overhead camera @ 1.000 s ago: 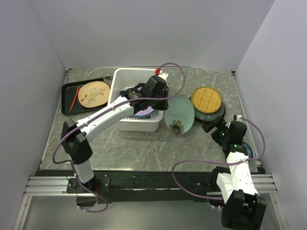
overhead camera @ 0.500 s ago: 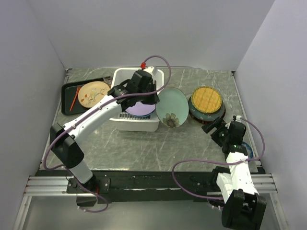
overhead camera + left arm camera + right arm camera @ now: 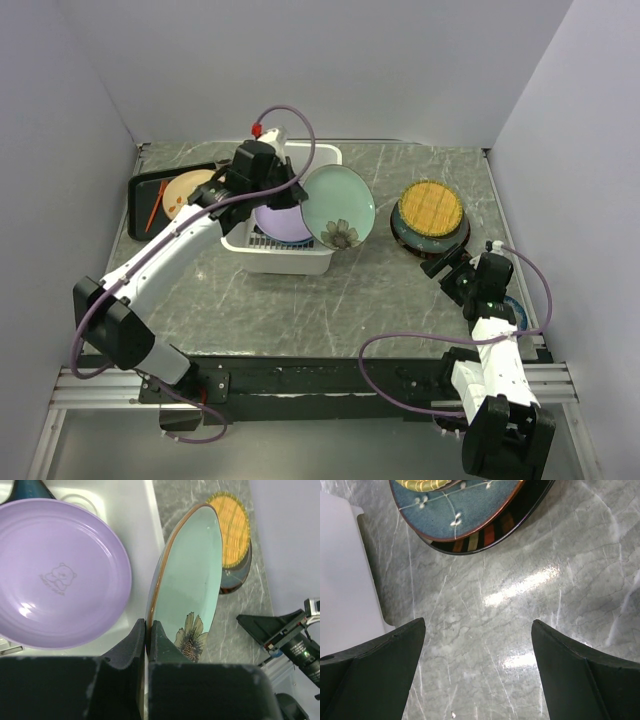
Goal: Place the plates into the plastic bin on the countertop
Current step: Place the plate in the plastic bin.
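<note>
My left gripper (image 3: pixel 298 192) (image 3: pixel 148 630) is shut on the rim of a pale green plate with a flower print (image 3: pixel 340 206) (image 3: pixel 192 585). It holds the plate tilted on edge over the right rim of the white plastic bin (image 3: pixel 290 263) (image 3: pixel 152 525). A lavender plate (image 3: pixel 280 222) (image 3: pixel 60 575) leans inside the bin. The yellow woven-look plate (image 3: pixel 431 205) (image 3: pixel 234 530) lies on a large dark teal plate (image 3: pixel 432 240) (image 3: pixel 450 510) on the countertop (image 3: pixel 380 300). My right gripper (image 3: pixel 450 268) (image 3: pixel 477 655) is open and empty, low over the countertop near that stack.
A tan plate (image 3: pixel 190 195) lies on a flat black tray (image 3: pixel 140 215) at the back left, with a red stick beside it. A blue plate's edge (image 3: pixel 516 308) shows under my right arm. A dark striped dish (image 3: pixel 490 532) lies beneath the teal plate.
My left arm has carried the pale green plate left and backward, from beside the bin to over its right rim. My right arm has not moved.
</note>
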`<control>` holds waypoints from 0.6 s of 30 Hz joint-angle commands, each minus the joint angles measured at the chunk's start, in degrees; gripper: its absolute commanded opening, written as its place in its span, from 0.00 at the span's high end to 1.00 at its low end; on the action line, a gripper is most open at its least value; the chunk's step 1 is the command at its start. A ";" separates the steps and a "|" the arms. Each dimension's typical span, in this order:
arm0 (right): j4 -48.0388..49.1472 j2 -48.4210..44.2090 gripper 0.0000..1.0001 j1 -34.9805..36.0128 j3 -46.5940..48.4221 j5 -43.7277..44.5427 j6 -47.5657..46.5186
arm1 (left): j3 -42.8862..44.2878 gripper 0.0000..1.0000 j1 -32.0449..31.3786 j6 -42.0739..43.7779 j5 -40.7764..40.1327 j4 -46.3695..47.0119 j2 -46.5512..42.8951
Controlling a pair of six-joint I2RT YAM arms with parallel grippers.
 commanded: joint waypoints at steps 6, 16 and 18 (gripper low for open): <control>1.97 -0.30 0.07 -0.36 -0.31 -0.51 -0.16 | -3.61 0.99 5.87 -3.23 4.09 11.20 -7.86; 2.15 -0.04 0.07 -0.36 -0.31 -0.60 -0.25 | -5.80 0.99 9.12 -3.41 4.70 11.90 -10.50; 2.15 0.14 0.07 -0.36 -0.22 -0.60 -0.16 | -6.15 0.99 9.74 -3.50 4.88 11.99 -10.85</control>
